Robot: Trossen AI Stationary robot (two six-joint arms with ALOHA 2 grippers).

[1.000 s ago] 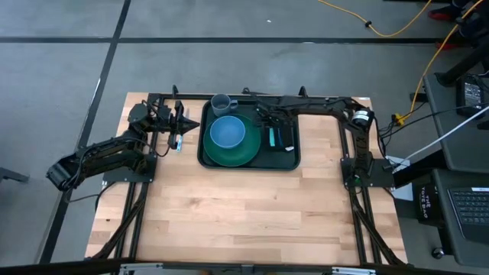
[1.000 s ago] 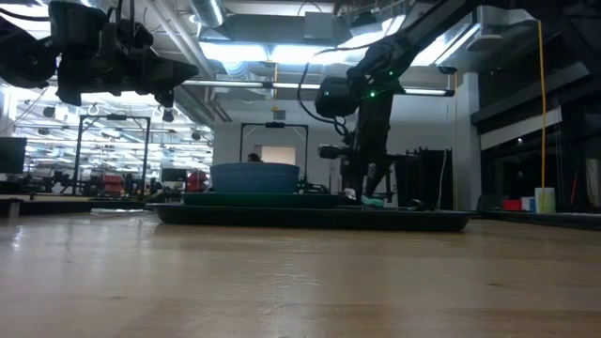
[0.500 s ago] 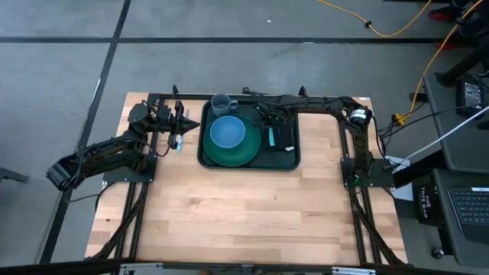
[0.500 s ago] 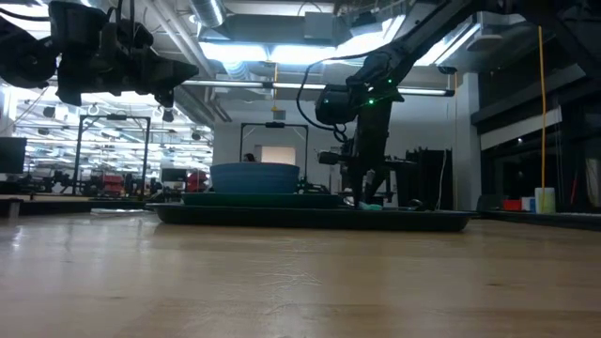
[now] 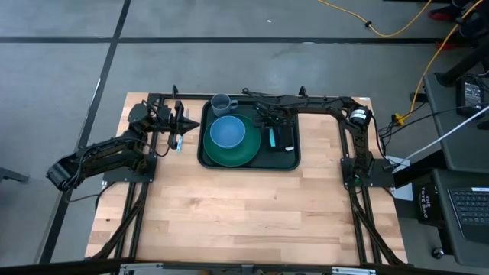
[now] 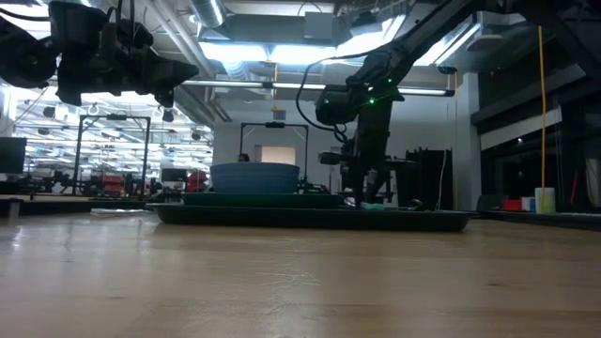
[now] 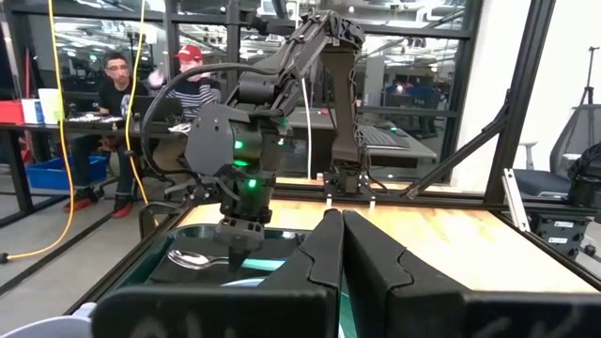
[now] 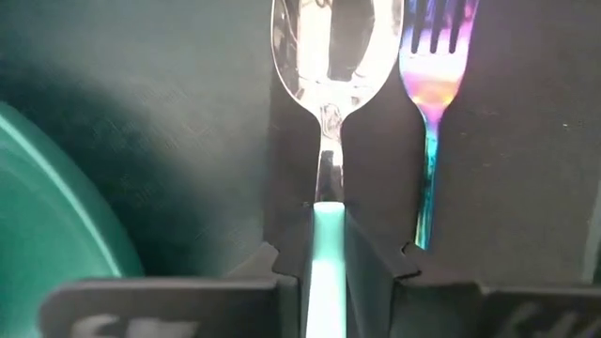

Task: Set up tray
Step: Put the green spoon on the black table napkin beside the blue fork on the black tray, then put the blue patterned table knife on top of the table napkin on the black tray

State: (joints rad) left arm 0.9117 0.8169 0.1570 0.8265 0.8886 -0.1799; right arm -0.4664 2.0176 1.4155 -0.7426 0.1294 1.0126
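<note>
The dark green tray (image 5: 206, 156) lies at the table's far middle. It holds a green plate (image 5: 238, 155) with a blue bowl (image 5: 227, 132), a grey cup (image 5: 221, 102) and a black napkin (image 5: 286, 137). A fork (image 8: 434, 94) and a teal-handled spoon (image 8: 335, 56) lie side by side on the napkin. My right gripper (image 5: 269, 124) points steeply down over the napkin, shut on the spoon. My left gripper (image 7: 340, 230) hangs shut and holding nothing, left of the tray and above the table. My right gripper pinches the spoon's teal handle (image 8: 328, 235) between its two fingers, close to where the metal neck starts. The fingers come from above, slanting down, and lie across the handle. The spoon's bowl and neck rest flat on the black napkin, beside the fork.
The black arm frame (image 5: 336, 103) runs along the table's far edge and down both sides. The bare wooden tabletop (image 5: 244, 214) spreads out in front of the tray. People sit at desks beyond the table (image 7: 117, 84).
</note>
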